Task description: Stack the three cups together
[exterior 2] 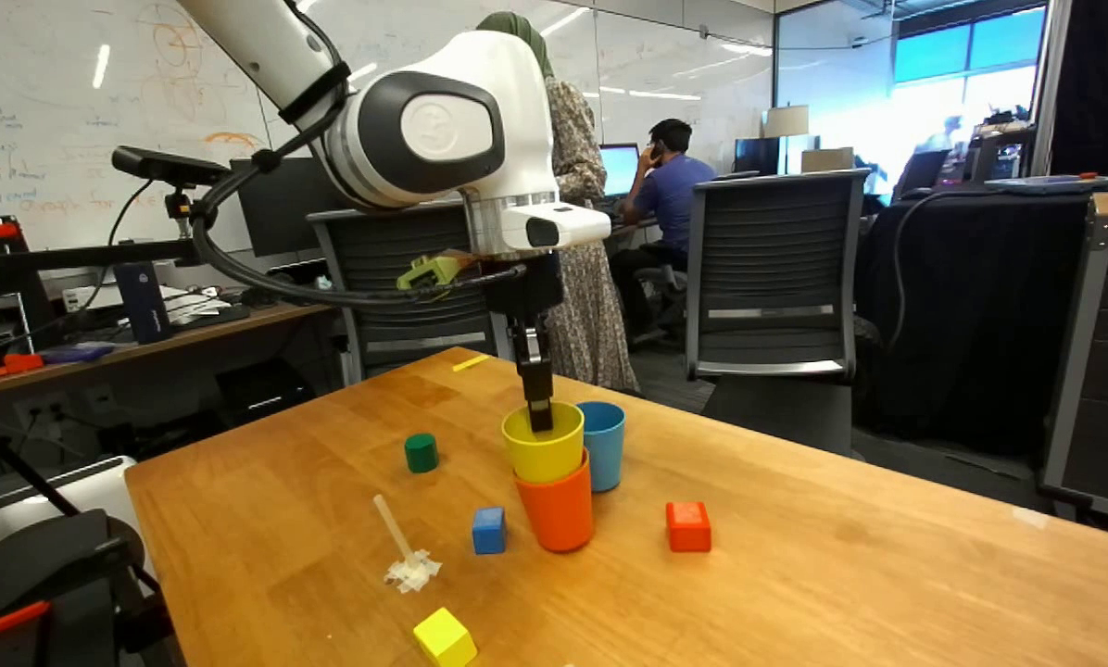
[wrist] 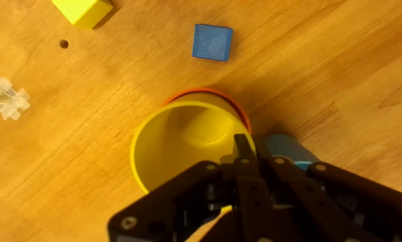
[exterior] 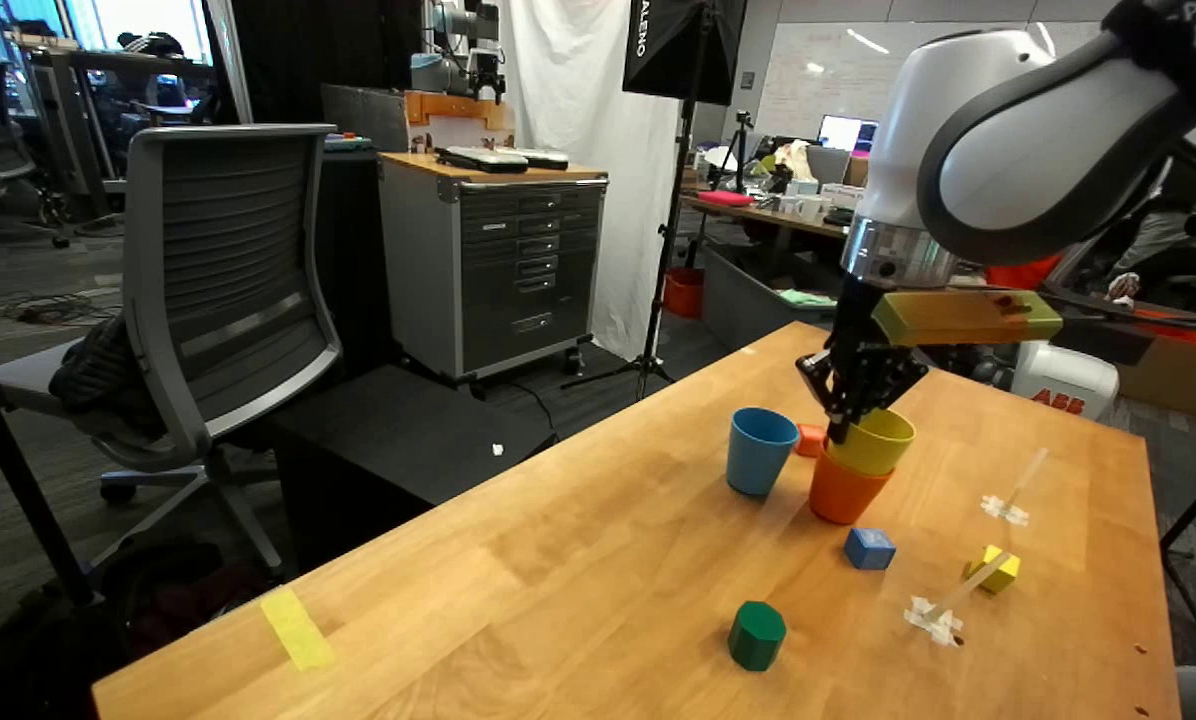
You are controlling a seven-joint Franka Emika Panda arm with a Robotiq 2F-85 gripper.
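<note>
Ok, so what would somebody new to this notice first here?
Probably the big white arm above the wooden table, its gripper pinching the yellow cup at the rim. That cup is partway inside the orange cup, with the blue cup standing upright close by.

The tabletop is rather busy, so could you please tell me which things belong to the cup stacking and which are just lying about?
Belong to the job:
Yellow cup, rim held by the claw
Orange cup, around that cup's lower part
Blue cup, not yet stacked

Not part of it:
Blue block
Yellow block
Green block
Red block
Two taped-down sticks
Yellow tape
</note>
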